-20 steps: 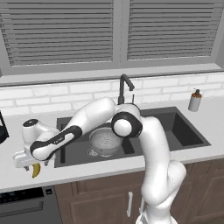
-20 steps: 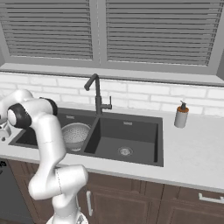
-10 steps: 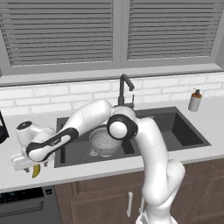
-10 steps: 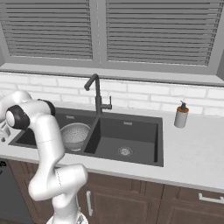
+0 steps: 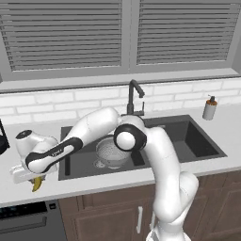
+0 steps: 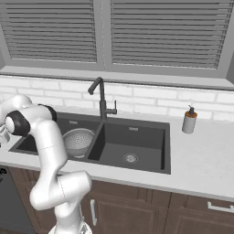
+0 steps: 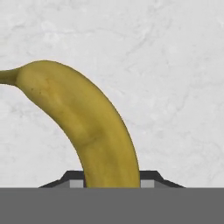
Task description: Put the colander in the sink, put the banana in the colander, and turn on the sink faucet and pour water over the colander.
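The yellow banana [image 5: 36,184] lies on the white counter left of the sink [image 5: 188,136], close to the front edge. My gripper [image 5: 28,176] is down over it. In the hand view the banana [image 7: 87,127] curves up from between my gripper [image 7: 111,181], and both dark fingertips [image 7: 74,180] press against its sides. The silvery colander [image 5: 113,153] sits upright in the sink's left basin, also seen as the colander [image 6: 78,140] from the right. The dark gooseneck faucet [image 5: 135,96] stands behind the divider with no water running.
A soap dispenser [image 5: 209,109] stands on the counter right of the sink. A dark object [image 5: 2,139] sits at the left edge of the counter. My arm stretches across the left basin above the colander. The right basin [image 6: 132,146] holds nothing.
The jaws have closed in from wide open onto the banana's sides. The hand stays low over the counter at the far left; the banana has shifted slightly left and the colander has not moved.
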